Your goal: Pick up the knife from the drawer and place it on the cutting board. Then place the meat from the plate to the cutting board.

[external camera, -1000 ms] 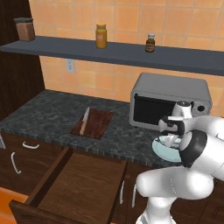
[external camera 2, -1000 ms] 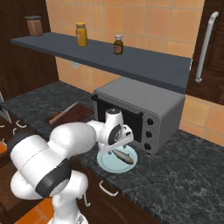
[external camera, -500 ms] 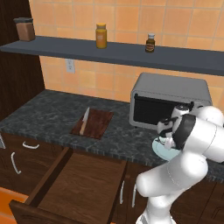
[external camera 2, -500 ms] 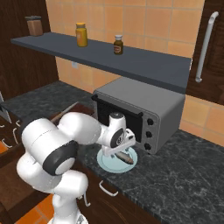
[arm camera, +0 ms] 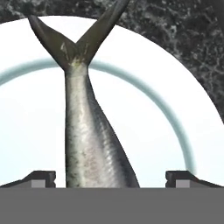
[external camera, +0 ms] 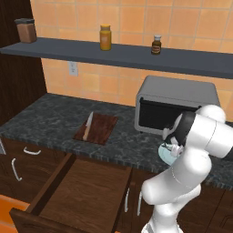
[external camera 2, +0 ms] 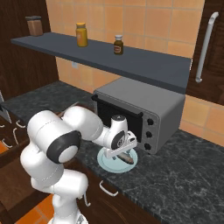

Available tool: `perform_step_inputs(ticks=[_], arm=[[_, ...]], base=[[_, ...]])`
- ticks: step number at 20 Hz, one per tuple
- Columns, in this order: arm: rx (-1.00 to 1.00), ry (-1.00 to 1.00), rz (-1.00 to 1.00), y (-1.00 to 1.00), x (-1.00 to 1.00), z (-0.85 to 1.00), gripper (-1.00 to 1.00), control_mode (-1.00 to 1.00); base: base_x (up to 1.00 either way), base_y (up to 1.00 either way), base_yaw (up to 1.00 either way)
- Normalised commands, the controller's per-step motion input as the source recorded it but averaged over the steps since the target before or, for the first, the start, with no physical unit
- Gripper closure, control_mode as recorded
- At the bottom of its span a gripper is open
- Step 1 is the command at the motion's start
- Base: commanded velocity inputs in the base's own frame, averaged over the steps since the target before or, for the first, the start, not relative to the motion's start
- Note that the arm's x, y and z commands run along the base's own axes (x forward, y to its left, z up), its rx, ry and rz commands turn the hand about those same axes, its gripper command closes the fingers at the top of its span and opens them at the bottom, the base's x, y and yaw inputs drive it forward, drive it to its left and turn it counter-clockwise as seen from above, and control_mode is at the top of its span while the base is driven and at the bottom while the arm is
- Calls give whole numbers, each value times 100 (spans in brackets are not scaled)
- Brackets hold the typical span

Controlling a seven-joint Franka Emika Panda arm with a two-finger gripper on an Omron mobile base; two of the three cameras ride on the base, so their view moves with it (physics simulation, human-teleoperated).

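Now the knife (external camera: 88, 125) lies on the left edge of the board (external camera: 97, 128), left on the counter (external camera: 50, 113), so that half looks finished and the drawer (external camera: 82, 191) stands open below it. The step in hand is the meat (arm camera: 89, 131), which rests on the plate (arm camera: 30, 122) in front of the oven (external camera 2: 144, 113), right of the board.

The gripper (arm camera: 111, 179) hangs low over the plate with its jaws wide apart, one tip on each side of the fish body. To do this well, I would go straight down until the tips nearly meet the plate, keep the body centred between them, and close across the thick part, not the thin tail, which would likely slip or pivot. Lift clear of the plate rim before swinging left.

On the shelf (external camera: 118, 53) stand a canister (external camera: 26, 30), a jar (external camera: 105, 37) and a small bottle (external camera: 156, 45), all well above the work. The oven front sits just behind the hand, so the lift should come toward the near side. The knife takes up part of the board; set the fish on the bare right portion.
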Motion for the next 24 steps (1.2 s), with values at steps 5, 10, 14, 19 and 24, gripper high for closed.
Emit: perform_step_inputs(ticks=[5, 10, 14, 19, 24], arm=[[0, 0, 0, 0, 0, -24, 100, -100], [0, -6, 1, 17, -35, 12, 100, -100], [-3, -13, 9, 40, -31, 60, 100, -100], [-2, -12, 17, 62, -22, 85, 100, -100], [0, -12, 21, 63, -13, 77, 100, -100]], base=[[0, 0, 0], [0, 0, 0], [0, 0, 0], [0, 0, 0], [0, 0, 0]])
